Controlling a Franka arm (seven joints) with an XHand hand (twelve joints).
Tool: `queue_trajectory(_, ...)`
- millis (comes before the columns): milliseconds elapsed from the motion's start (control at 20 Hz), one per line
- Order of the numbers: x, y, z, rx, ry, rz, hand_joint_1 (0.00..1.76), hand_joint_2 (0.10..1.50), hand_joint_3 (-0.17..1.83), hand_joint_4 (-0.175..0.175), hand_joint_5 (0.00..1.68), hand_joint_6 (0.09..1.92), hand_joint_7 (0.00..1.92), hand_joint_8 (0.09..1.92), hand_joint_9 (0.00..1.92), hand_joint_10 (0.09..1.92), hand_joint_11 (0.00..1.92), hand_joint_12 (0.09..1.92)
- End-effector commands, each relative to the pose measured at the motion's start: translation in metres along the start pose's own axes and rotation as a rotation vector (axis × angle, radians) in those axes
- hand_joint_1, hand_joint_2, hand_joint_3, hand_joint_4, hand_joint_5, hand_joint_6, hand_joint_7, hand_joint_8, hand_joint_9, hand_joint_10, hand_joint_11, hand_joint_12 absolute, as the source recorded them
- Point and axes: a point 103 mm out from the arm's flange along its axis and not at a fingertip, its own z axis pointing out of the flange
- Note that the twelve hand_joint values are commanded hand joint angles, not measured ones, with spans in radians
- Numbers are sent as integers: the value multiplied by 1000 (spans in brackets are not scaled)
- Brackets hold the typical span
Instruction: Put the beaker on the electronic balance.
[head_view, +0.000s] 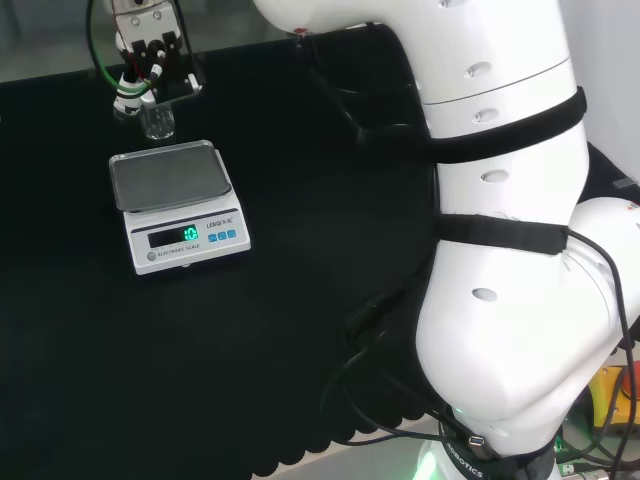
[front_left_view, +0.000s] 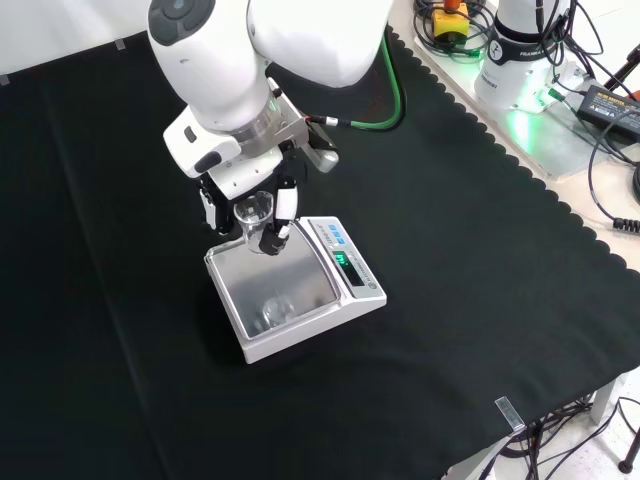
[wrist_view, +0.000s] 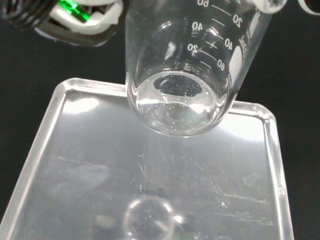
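A small clear glass beaker (head_view: 157, 120) with printed graduations hangs in the air, and my hand (head_view: 150, 55) is shut on it, fingers curled round its upper part. In the front view the beaker (front_left_view: 254, 212) is just above the far-left edge of the balance's steel pan (front_left_view: 275, 285). The wrist view has the beaker's round base (wrist_view: 177, 102) close up, over the pan's edge (wrist_view: 165, 200) and apart from it, its reflection showing on the metal. The white electronic balance (head_view: 185, 240) sits on the black cloth with a lit green display.
The arm's big white links (head_view: 500, 220) fill the right of the head view. Black cloth surrounds the balance. In the front view cables and a power brick (front_left_view: 610, 100) lie beyond the cloth's scalloped edge at the right.
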Motion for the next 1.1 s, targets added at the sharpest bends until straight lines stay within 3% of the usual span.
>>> queue_trajectory(50, -7, -3, 22, 14, 50, 0, 1204, 648, 675, -175, 1286, 651, 1656, 399, 1920, 187, 1763, 593)
queue_trajectory(550, -11, -1, 45, -8, 133, 8, 1203, 645, 681, -175, 1284, 656, 1657, 398, 1920, 185, 1762, 594)
queue_trajectory(850, -5, 4, 59, 14, 115, 23, 1203, 643, 685, -175, 1284, 659, 1658, 398, 1920, 185, 1761, 595)
queue_trajectory(1100, 5, 12, 75, 42, 96, 5, 1203, 642, 689, -175, 1283, 662, 1658, 398, 1920, 187, 1760, 597)
